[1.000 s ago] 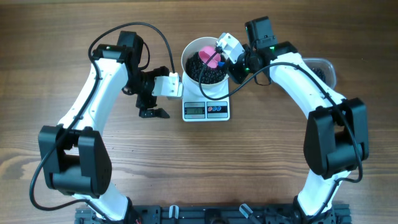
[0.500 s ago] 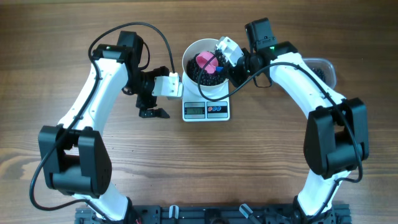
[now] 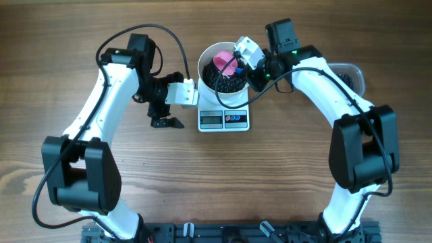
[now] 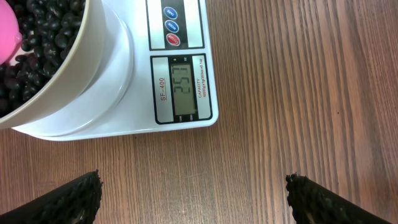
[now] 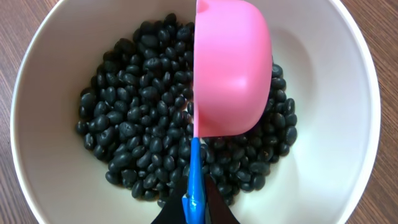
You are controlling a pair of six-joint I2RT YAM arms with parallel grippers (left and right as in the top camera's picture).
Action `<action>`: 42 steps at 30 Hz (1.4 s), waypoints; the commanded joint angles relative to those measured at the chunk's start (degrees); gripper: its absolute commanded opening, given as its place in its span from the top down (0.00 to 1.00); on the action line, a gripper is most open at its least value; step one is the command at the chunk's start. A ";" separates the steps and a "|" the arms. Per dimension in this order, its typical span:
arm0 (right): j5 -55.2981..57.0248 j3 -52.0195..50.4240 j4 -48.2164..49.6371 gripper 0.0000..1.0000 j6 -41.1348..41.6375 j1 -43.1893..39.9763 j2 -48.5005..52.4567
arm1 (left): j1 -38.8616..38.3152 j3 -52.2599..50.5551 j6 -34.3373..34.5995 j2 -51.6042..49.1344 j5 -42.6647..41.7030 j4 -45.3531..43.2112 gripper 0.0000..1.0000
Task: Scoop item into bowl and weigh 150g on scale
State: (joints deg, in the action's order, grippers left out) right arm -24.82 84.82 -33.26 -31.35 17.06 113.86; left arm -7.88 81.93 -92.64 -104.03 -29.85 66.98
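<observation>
Right wrist view: black beans (image 5: 143,137) already heap in the white bowl (image 5: 339,162) on the kitchen scale (image 4: 183,93), right pincer (image 5: 196,211) clamped on the pink scoop (image 5: 230,68) above them, left pincer (image 4: 196,200) wide open and empty nearby, so probably scooping some beans out of the bowl still remains.

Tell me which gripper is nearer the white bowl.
Right. The right gripper is over the bowl, shut on the pink scoop above the beans; the left gripper hangs open beside the scale, clear of the bowl.
</observation>
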 commanded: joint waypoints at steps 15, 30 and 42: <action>-7.96 0.17 -9.73 0.96 1.97 0.22 1.81 | -0.17 -0.35 0.11 -0.02 -0.07 0.02 0.00; -27.04 0.17 -3.72 0.96 16.50 -3.30 1.81 | -0.17 -0.35 0.11 -0.02 -0.07 0.02 0.00; -41.66 0.17 4.17 0.96 32.85 -10.01 1.81 | -0.17 -0.35 0.11 -0.02 -0.09 0.02 0.00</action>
State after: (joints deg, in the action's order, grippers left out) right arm -59.88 85.17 -30.52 -5.04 8.08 114.45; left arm -7.88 81.93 -92.64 -104.03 -29.85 66.98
